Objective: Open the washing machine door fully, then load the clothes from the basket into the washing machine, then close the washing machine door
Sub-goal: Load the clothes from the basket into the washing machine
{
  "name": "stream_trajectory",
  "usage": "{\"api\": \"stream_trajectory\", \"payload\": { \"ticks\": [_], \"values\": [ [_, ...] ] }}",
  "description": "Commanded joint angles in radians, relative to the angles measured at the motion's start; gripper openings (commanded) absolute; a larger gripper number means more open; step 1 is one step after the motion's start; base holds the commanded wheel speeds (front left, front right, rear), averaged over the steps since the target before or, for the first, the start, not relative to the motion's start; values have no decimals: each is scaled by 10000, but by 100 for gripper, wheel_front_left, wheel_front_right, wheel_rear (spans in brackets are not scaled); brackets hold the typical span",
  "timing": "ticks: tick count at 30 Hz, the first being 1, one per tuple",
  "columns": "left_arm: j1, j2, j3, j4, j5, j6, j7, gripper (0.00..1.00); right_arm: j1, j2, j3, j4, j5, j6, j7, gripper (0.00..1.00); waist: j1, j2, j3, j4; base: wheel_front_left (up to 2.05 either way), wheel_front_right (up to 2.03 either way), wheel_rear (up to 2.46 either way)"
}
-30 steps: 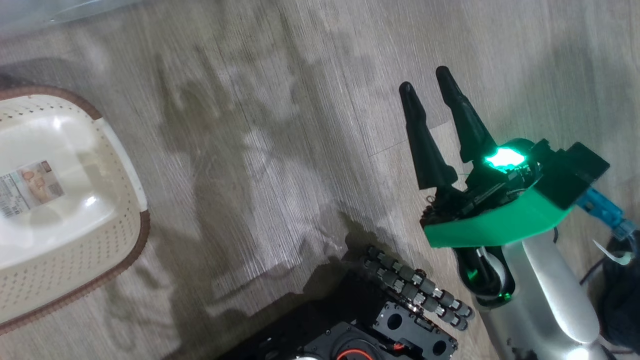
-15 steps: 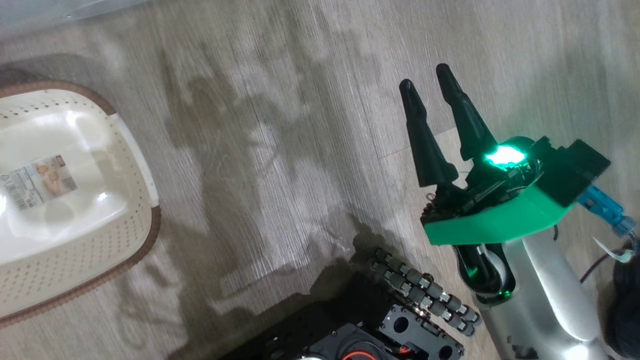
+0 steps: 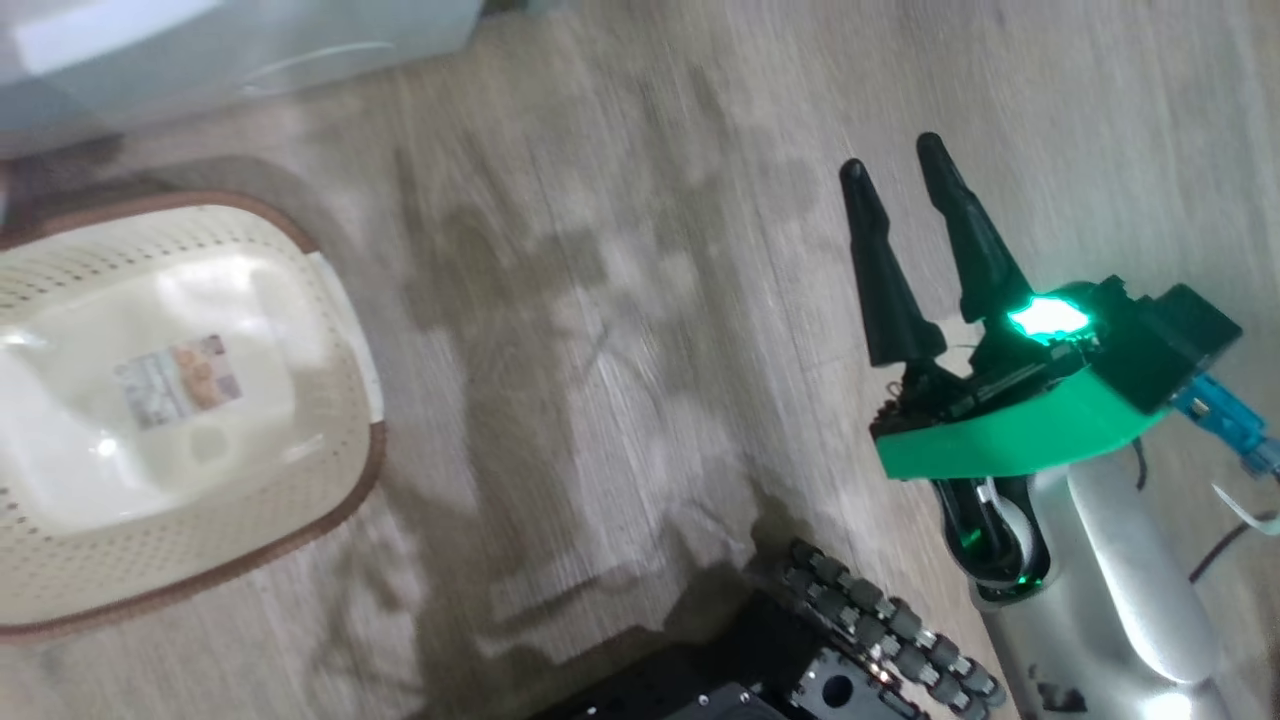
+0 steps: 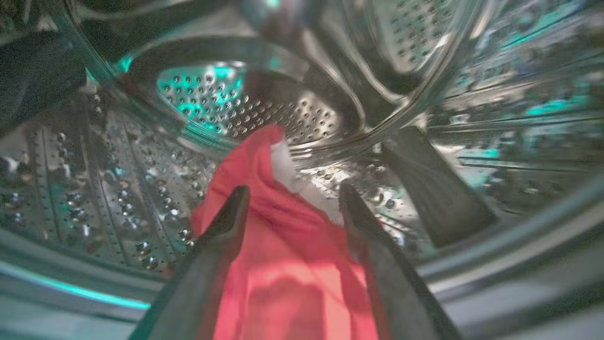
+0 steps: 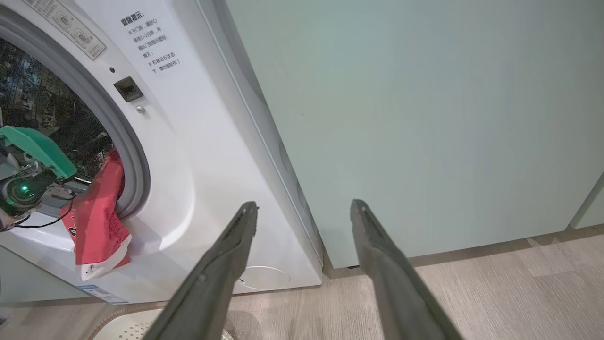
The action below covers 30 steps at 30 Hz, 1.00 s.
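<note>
In the left wrist view my left gripper (image 4: 293, 189) is inside the washing machine's steel drum (image 4: 255, 108). It is open, and a red garment with a white patch (image 4: 283, 264) lies loose between and under its fingers. From the right wrist view the white washing machine (image 5: 203, 156) stands at the left. My left arm's green wrist (image 5: 37, 146) reaches into its opening, and red clothes (image 5: 96, 208) hang out over the grey gasket. My right gripper (image 5: 304, 204) is open and holds nothing; the head view shows it (image 3: 893, 158) above the floor. The basket (image 3: 250, 520) sits empty at the left. The washing machine door is out of view.
A pale green cabinet (image 5: 424, 118) stands right of the machine, on a brown plinth. Wood-look floor (image 3: 620, 300) lies between the basket and my right arm. My own dark base with its roller wheel (image 3: 880, 640) shows at the bottom. A pale blurred shape (image 3: 200, 50) crosses the top left.
The head camera has turned, so the basket and floor sit farther right and lower in the picture. My right gripper stays open in much the same pose.
</note>
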Motion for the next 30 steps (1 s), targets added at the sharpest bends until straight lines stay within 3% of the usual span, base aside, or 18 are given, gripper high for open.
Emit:
{"api": "stream_trajectory", "payload": {
  "ticks": [1, 8, 18, 25, 30],
  "values": [
    [164, 348, 164, -516, 62, 88, -160, 100, 355, -27, 40, -223, -123, 0, -91, 100, 0, 0, -339, 296, 0, 0, 0],
    [2297, -113, 7, -2529, 96, 709, -667, 100, 631, -27, -372, -53, -554, 0, -91, 100, 0, 0, -1106, 952, 0, 0, 0],
    [6343, -527, 313, -6477, -31, 1955, -1043, 100, 966, -27, -947, 217, -1240, 0, -91, 100, 0, 0, -2092, 2022, 0, 0, 0],
    [8289, -918, 726, -7745, -110, 2301, -1173, 100, 1012, -27, -1193, 500, -1593, 0, -91, 100, 0, 0, -2641, 2438, 0, 0, 0],
    [9353, -1444, 831, -8169, 21, 2233, -1198, 100, 1084, -27, -1395, 775, -1831, 0, -62, 100, 0, 0, -3083, 2715, 0, 0, 0]
  ]
}}
